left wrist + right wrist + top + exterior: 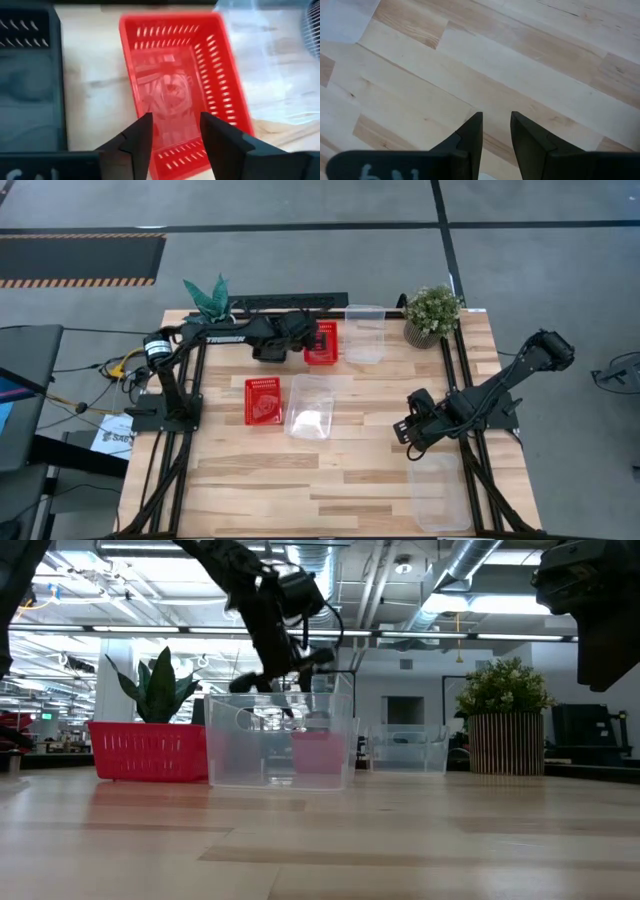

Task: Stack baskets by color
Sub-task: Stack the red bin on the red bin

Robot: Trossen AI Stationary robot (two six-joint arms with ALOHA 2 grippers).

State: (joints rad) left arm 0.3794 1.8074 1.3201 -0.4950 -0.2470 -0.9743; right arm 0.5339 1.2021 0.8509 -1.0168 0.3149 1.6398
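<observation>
At the table's far edge a red basket (321, 343) (175, 65) rests on its solid base, with a black basket (27, 85) beside it. My left gripper (303, 338) (175, 125) hangs open just above the red basket's near end, its fingers over the basket's inside. I see no touch. A second red basket (263, 400) lies mid-table beside a clear basket (310, 406). Two more clear baskets sit at the far edge (364, 332) and the near right corner (440, 492). My right gripper (408, 432) (496, 122) waits over bare wood, slightly open, holding nothing.
Two potted plants stand at the far edge, one at the left (207, 298) and one at the right (432, 313). Bare wood lies along the near edge (300, 490). In the low view the mid-table clear basket (280, 752) stands in front of the far red one.
</observation>
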